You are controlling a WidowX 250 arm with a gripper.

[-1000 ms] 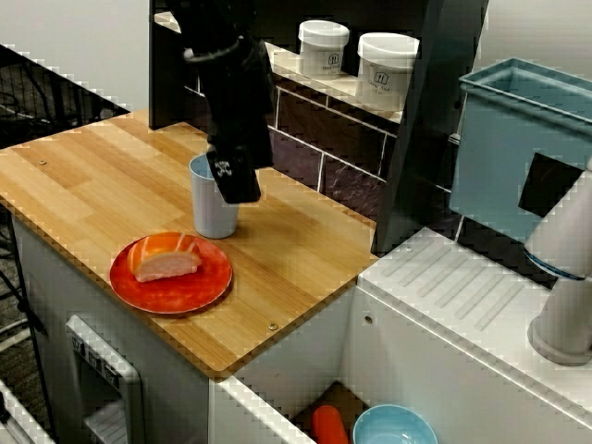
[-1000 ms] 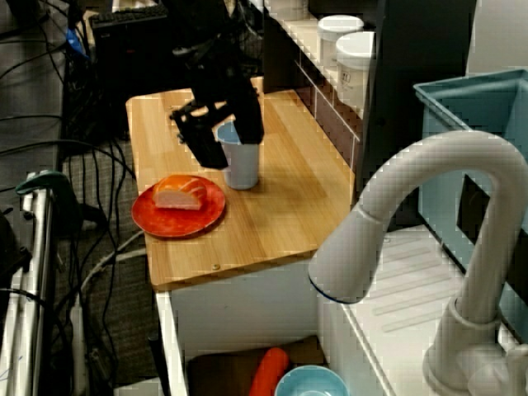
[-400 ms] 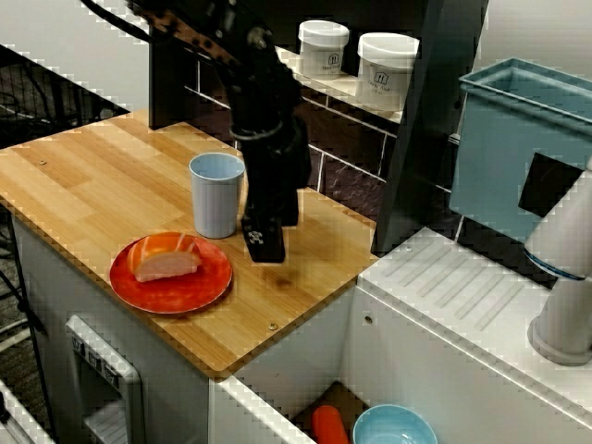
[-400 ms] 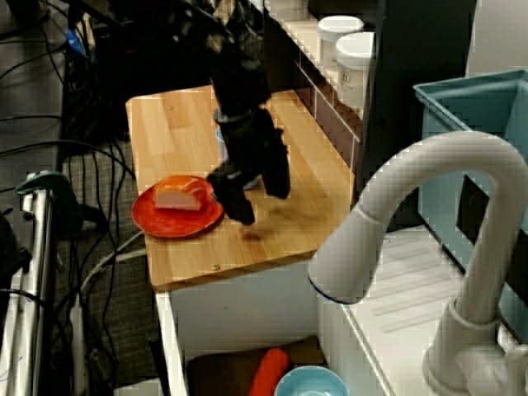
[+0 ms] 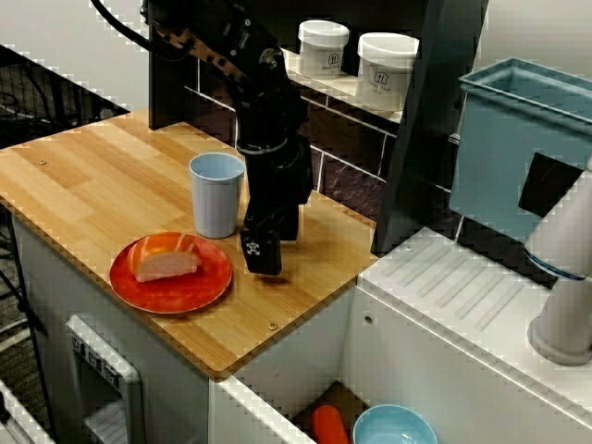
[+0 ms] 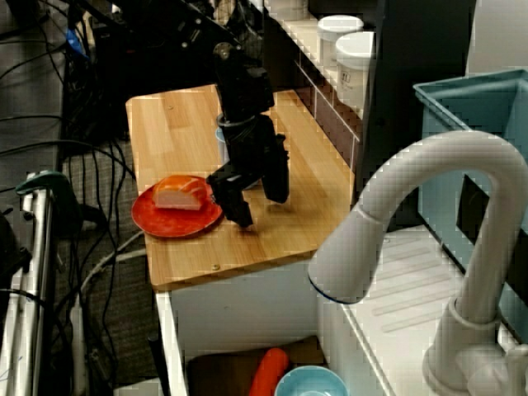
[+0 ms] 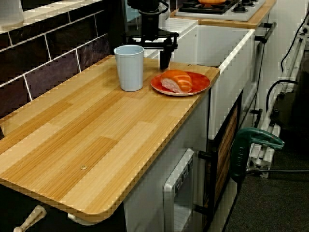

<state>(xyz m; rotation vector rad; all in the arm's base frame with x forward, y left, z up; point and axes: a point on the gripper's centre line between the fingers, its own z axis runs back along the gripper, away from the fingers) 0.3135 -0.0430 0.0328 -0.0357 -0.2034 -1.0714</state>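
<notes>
My pincer (image 6: 261, 209) hangs spread and empty, tips low over the counter (image 5: 83, 176) just beside the cup (image 5: 216, 194), and in front of the cup lies the plate (image 5: 185, 292), whose sushi (image 5: 166, 259) points lengthwise roughly toward my pincer.

A kitchen is being shown, apparently a mock one standing in a lab. This is being indicated by a wooden counter (image 5: 111, 176) backed by dark wall tiles (image 5: 342, 171), by white jars (image 5: 387, 69) being kept on a shelf above them, by a pale faucet (image 6: 412, 214) beside a ridged drainboard (image 5: 462, 296), and by a stove (image 7: 217, 7) past the counter's end. A cup (image 5: 215, 194) and a plate (image 5: 199, 291) of food are being kept on the counter, while loose cables (image 6: 49, 49) are being left trailing beside it.
</notes>
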